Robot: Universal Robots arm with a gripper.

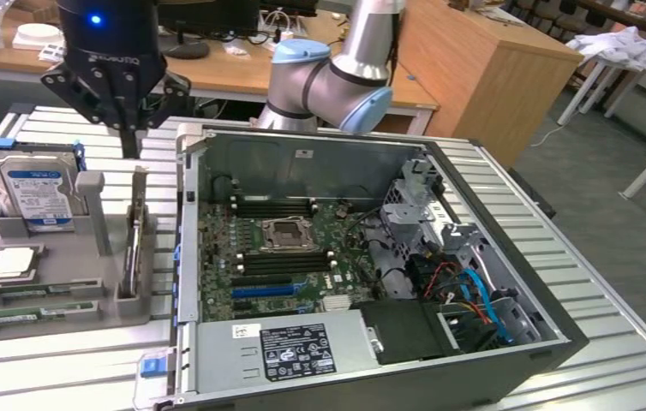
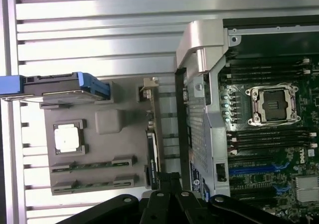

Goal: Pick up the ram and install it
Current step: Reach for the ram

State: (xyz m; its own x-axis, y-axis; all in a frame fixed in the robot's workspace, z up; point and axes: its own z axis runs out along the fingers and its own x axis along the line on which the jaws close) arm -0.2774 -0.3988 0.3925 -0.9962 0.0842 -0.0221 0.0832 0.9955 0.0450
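End effector point(image 1: 131, 145) hangs above the far end of the grey holder point(image 1: 72, 274), and we find its fingers pressed together with nothing between them. In the wrist view the end effector point(image 2: 169, 184) shows the same, its dark fingers meeting at a point. We place an expansion card in the holder, standing on its long edge in a slot along the side nearest the case point(image 1: 506, 342). It sits below the end effector and apart from it, not touched. The wrist view gives the card point(image 2: 151, 154) edge-on, just beside the case wall. We note a drive point(image 1: 32, 184) with a blue-white label upright at the holder's far corner, on the exterior view's left. A square silver processor point(image 1: 12, 261) lies flat in a recess nearer the camera. Two green strips point(image 1: 26, 295) lie along the holder's near edge; they are the ram. The case lies open on the slatted metal bench point(image 1: 60, 377), on the exterior view's right of the holder. Its motherboard point(image 1: 300, 265) faces up, with dark memory slots point(image 1: 272, 205) on either side of the socket point(image 1: 286, 231).
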